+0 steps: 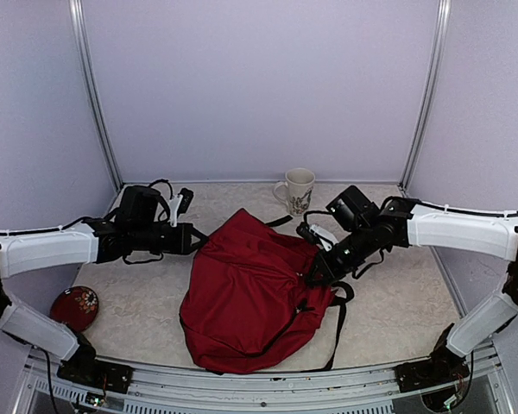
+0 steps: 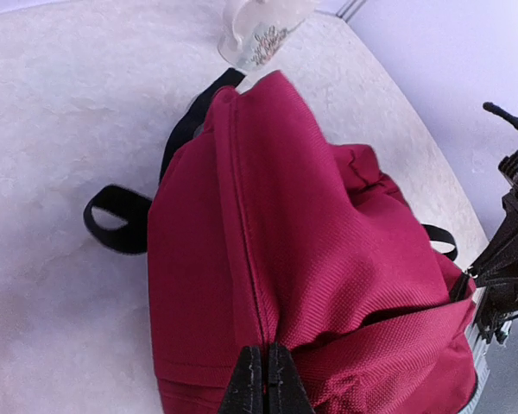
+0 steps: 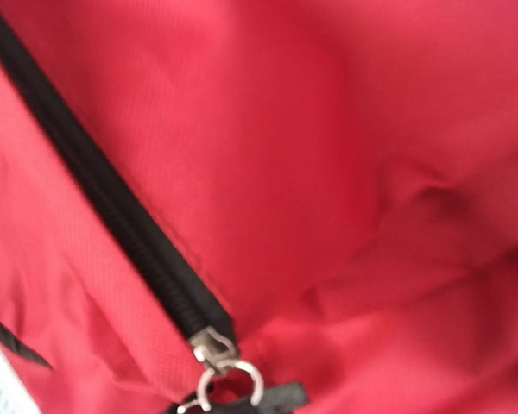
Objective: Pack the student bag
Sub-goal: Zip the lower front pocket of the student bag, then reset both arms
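Centre of the pale speckled table (image 1: pixel 388 297), and there lies the big dark-red fabric backpack (image 1: pixel 242 302), its far end held up by both grippers, with its black straps (image 1: pixel 337 332) trailing off its right side toward the near edge. A black webbing loop (image 2: pixel 116 220) sticks out from its far-left corner.

Left gripper (image 2: pixel 266 352): jaws fully together, no gap showing between the black fingers, and they meet right on the bag's stitched seam. The red cloth runs straight into the tips and folds fan out from there, so it has a pinch of the backpack's left edge.

Over to the right gripper (image 1: pixel 312 278), down on the bag's right flank. The wrist view is pressed close against red fabric. A black zipper track (image 3: pixel 112 224) runs diagonally down to a silver slider (image 3: pixel 211 345), a small metal ring (image 3: pixel 233 381) hangs from that, and a black pull tab (image 3: pixel 281 398) leads off the bottom edge. The fingers themselves are out of that shot, but the jaws are closed right down, and the tab heads exactly to where they sit, so the grip looks to be on that tab.

Behind the bag, a cream ceramic mug with a printed pattern (image 1: pixel 299 190) stands upright, apart from it. Near the left arm's base, a round dark-red flowered disc (image 1: pixel 75 307) rests on the table.
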Tool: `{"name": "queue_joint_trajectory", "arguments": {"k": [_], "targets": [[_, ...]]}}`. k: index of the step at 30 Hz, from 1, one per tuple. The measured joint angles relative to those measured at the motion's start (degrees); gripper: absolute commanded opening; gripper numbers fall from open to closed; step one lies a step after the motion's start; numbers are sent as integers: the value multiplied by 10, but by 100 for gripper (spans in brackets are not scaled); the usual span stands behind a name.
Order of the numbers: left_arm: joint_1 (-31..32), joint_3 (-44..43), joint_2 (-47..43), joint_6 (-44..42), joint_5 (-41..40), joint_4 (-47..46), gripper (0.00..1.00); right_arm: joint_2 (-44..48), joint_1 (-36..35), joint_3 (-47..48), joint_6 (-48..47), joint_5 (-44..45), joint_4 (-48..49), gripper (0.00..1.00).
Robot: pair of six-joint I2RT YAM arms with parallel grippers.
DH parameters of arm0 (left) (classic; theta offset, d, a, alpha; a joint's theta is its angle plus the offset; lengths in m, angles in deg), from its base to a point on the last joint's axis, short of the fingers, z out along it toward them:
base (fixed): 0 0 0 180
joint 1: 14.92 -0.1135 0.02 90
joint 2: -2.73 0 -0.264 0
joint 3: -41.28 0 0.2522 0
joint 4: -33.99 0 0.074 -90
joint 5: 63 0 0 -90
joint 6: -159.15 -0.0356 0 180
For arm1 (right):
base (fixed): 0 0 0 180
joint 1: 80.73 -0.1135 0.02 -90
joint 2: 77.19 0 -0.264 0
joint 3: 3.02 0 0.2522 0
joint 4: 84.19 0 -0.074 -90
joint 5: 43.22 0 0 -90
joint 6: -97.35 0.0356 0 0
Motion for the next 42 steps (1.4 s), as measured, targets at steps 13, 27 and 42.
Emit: {"name": "queue_joint_trajectory", "arguments": {"k": [13,27,42], "targets": [[-19,132,-179,115,-51,-5,0,-105,7,153,-47,27,-21,0],[-43,123,-73,182,-138,57,99,-98,135,77,-33,139,-24,69],[-273,30,-13,163,-188,110,99,184,416,-180,35,195,178,82]]}}
